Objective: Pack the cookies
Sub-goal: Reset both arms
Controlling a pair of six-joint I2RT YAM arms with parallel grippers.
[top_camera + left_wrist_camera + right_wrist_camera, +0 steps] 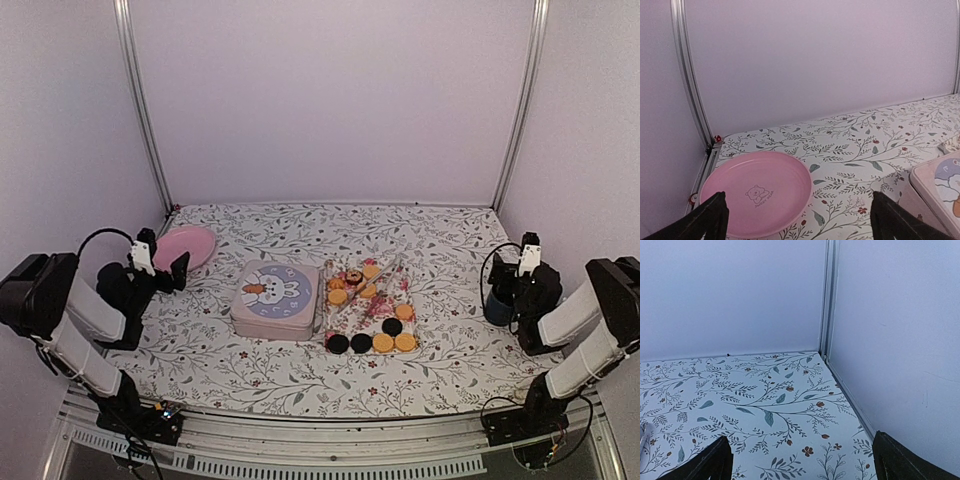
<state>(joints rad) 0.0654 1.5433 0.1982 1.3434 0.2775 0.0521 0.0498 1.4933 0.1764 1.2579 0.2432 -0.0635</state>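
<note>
Grippers both stand spread wide and hold nothing. The left gripper (pixel 800 222) sits at the table's left edge, its two dark fingers (pixel 705 220) apart, with a smooth round pink plate (pixel 757 175) just ahead of it, a small bear stamped in the plate's middle. The right gripper (pixel 800 462) sits at the right edge and faces the bare far right corner. Each arm is folded back on itself near its base, with the wrist aimed at the far wall. The cookies (pixel 370 310), small flat discs, mostly golden-orange with a few black ones in the near row, lie at the table's centre on a floral-printed rectangle, well apart from both grippers. Just left of them stands a rounded square tin (pixel 275 300) with a rabbit pictured on its closed lid. A leaf-and-flower patterned cloth (pixel 450 360) covers the table.
</note>
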